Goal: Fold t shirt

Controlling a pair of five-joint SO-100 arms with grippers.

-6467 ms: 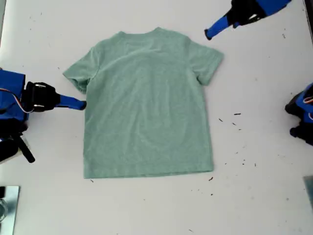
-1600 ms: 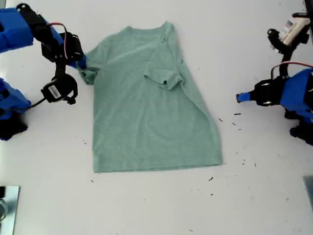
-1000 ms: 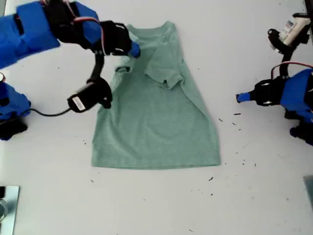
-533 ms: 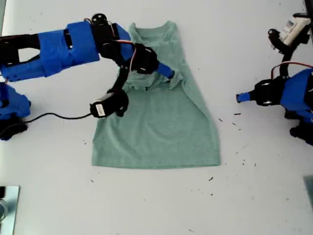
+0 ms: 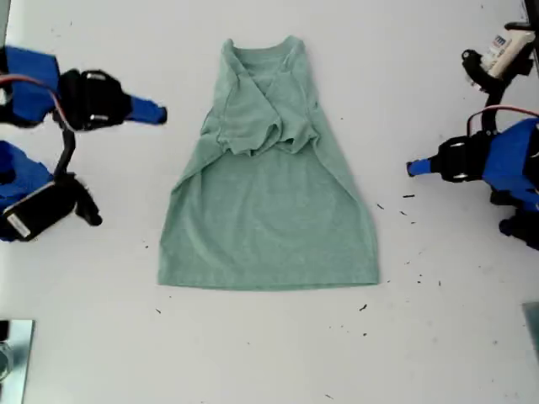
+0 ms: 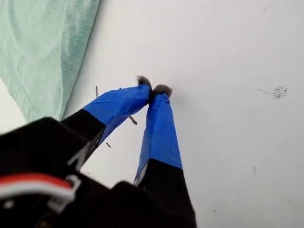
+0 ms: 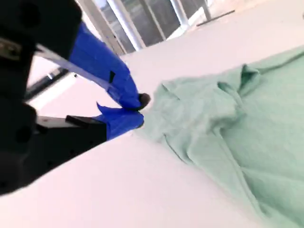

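The t shirt (image 5: 268,181) is lying flat mid-surface (image 5: 438,337), both sleeves folded in and overlapping over the chest, collar toward the exterior view's top. My first claw (image 6: 153,90) is sitting off the shirt's hem corner, tips pressed together, gripping nothing. My second claw (image 7: 140,110) is hanging beside the collar end, tips together, empty.

t shirt (image 5: 268,210) pale sage-green, heathered; table (image 5: 438,337) white; arms blue and black.
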